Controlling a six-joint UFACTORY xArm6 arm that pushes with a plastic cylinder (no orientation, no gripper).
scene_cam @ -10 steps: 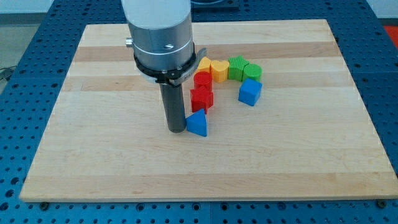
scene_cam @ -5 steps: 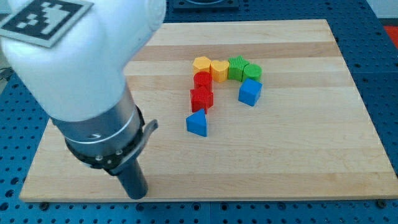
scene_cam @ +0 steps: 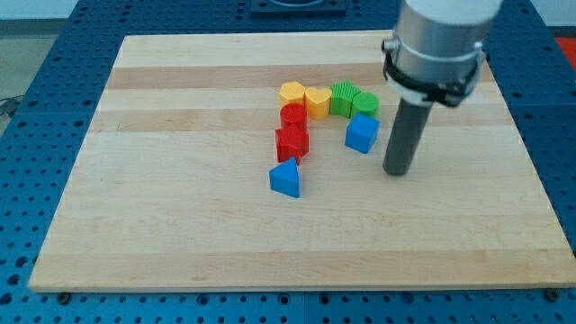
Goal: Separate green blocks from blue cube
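blue cube [scene_cam: 361, 134] mid-board | 2 green blocks [scene_cam: 352, 100] touching its top edge, toward view's top | my tip [scene_cam: 396, 171] just right of cube, slightly lower, apart | rod only, no fingers | yellow, red, blue triangular blocks left of cube

A pale wooden board [scene_cam: 180, 225] lies on a blue perforated table [scene_cam: 27, 180].

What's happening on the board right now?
My tip sits on the wooden board, just to the view's right of the blue cube and clear of it. The two green blocks, a ridged one and a round one, are packed just above the cube, so nothing is separated yet. Yellow, red and a blue triangular block lie to the left.
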